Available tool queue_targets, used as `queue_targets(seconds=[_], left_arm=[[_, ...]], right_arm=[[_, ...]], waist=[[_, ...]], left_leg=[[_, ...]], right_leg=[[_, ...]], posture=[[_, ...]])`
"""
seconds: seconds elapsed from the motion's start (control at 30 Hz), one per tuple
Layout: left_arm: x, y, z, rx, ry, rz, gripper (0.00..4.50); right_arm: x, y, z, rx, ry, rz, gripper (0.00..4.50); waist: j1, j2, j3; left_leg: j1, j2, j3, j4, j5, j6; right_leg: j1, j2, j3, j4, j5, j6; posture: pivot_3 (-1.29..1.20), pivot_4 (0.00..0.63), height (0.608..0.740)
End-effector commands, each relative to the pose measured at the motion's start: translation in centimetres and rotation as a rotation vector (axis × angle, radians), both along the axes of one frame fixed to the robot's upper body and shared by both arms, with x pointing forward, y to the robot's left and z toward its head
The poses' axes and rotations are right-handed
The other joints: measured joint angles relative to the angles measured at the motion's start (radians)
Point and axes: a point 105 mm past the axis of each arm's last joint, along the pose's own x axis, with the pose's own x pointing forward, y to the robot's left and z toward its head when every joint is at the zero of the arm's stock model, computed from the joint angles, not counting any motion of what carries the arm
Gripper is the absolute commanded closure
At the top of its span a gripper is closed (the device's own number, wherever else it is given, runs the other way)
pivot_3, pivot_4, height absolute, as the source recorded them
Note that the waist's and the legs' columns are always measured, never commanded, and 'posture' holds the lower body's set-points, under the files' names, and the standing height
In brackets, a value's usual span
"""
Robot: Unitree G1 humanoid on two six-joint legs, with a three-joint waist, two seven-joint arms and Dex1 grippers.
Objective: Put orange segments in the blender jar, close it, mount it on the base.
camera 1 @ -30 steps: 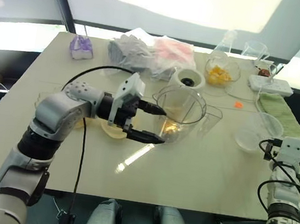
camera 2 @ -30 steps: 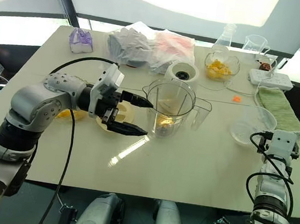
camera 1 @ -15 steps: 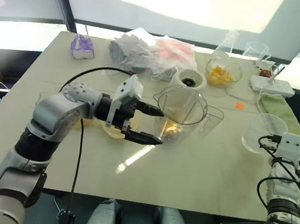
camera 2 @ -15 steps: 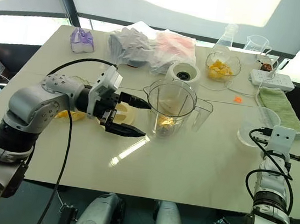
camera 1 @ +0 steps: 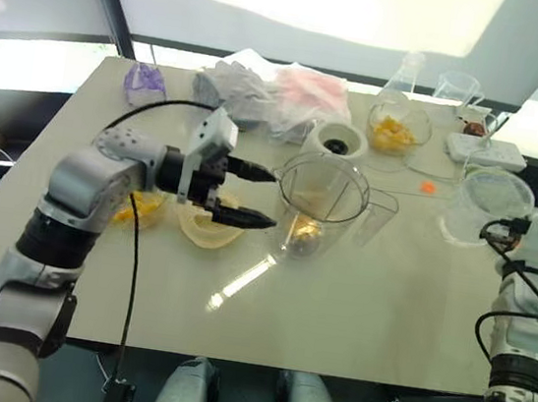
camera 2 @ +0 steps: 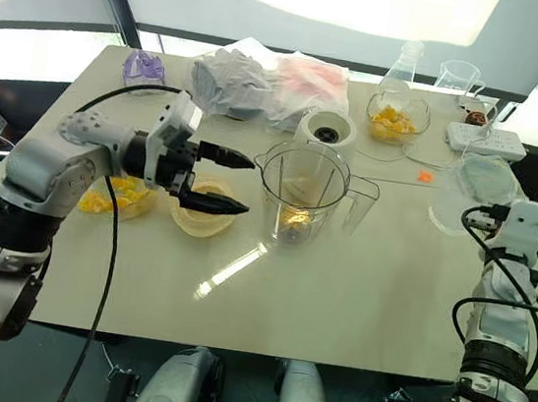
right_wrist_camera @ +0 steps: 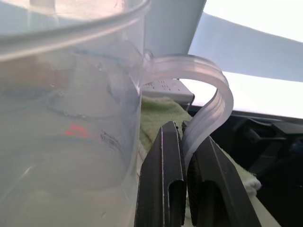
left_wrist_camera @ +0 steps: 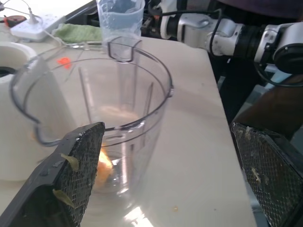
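The clear blender jar stands upright at mid-table with a few orange segments at its bottom. More orange segments fill a glass bowl at the back and a bowl by my left arm. The cream base sits just behind the jar. My left gripper is open and level, just left of the jar and apart from it, above the pale-yellow lid. At the right edge, my right gripper is shut on the handle of a clear measuring cup, held above the table.
A flask, a glass beaker, a white power strip and a green towel crowd the back right. Plastic bags and a purple item lie at the back. A small orange bit lies on the table.
My right gripper shut on the measuring cup's handle and lifted the cup off the table. My left gripper drew back to the left, away from the jar's rim, and stayed open.
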Motion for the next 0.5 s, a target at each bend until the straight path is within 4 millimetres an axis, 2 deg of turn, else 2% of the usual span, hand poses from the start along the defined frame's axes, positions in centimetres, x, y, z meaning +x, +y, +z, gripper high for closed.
queue_targets(seconds=[0.03, 0.2, 0.5], left_arm=[[0.9, 0.9, 1.2, -0.011, -0.056, 0.029, 0.0], [2.1, 1.8, 1.3, -0.005, -0.074, 0.069, 0.0], [3.2, 2.9, 2.1, -0.012, -0.102, 0.12, 0.0]], right_arm=[[0.3, 2.0, 6.5, -0.07, -0.145, 0.097, 4.46], [0.7, 5.3, 10.9, -0.163, -0.173, 0.244, 4.46], [1.2, 9.7, 14.9, -0.299, -0.176, 0.436, 4.46]], waist=[[0.0, 0.0, 0.0], [0.004, 0.0, 0.0], [0.005, 0.0, 0.001]], left_leg=[[0.0, 0.0, 0.0, 0.0, 0.0, 0.0], [-0.001, 0.0, 0.0, -0.001, 0.0, 0.0], [-0.002, 0.0, 0.001, -0.001, 0.0, 0.0]], right_leg=[[0.0, 0.0, 0.0, 0.0, 0.0, 0.0], [-0.002, 0.0, -0.001, 0.0, 0.0, 0.002], [-0.002, -0.001, -0.001, -0.001, 0.0, 0.002]], posture=[[0.0, 0.15, 0.74], [0.0, 0.15, 0.74], [0.0, 0.15, 0.74]])
